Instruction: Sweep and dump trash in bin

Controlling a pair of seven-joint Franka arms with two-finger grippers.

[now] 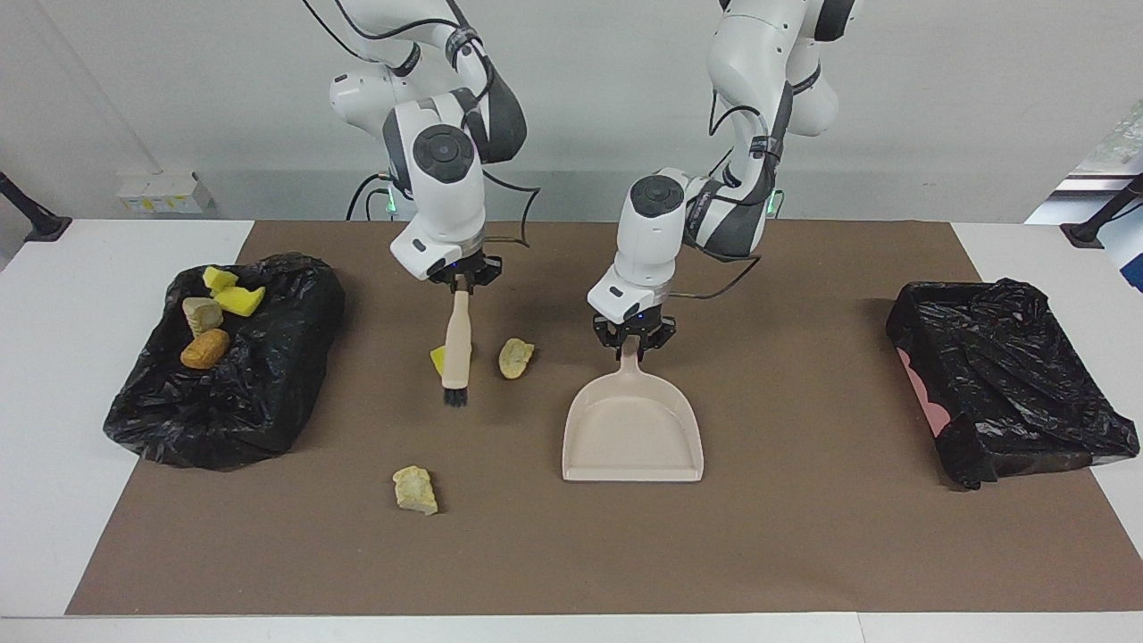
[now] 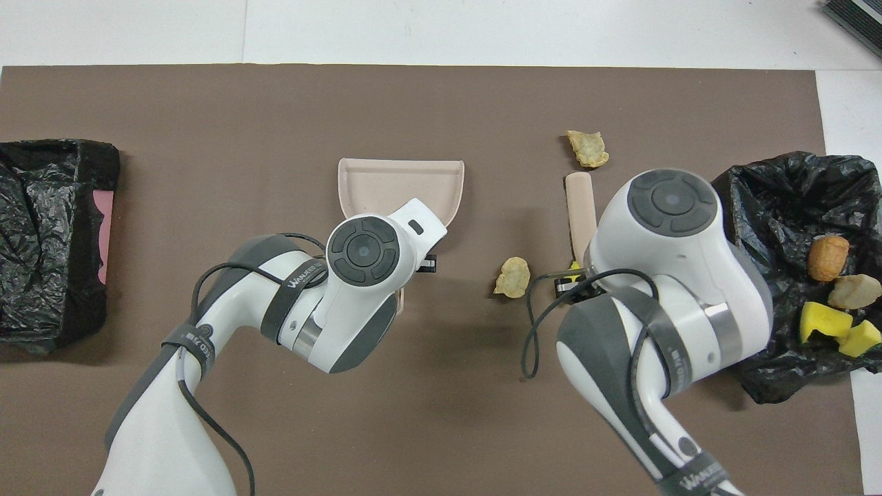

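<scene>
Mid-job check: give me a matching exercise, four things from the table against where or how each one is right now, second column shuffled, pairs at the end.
Things
1. brush
2. dustpan
3. orange-brown lump
4. yellow sponge chunk

States
A. lying on the black bag at the right arm's end of the table
B. flat on the brown mat, handle gripped by the left gripper
C. hanging bristles-down from the right gripper
D. on the mat, partly hidden by the brush handle

Pairs: 1-C, 2-B, 3-A, 4-D
</scene>
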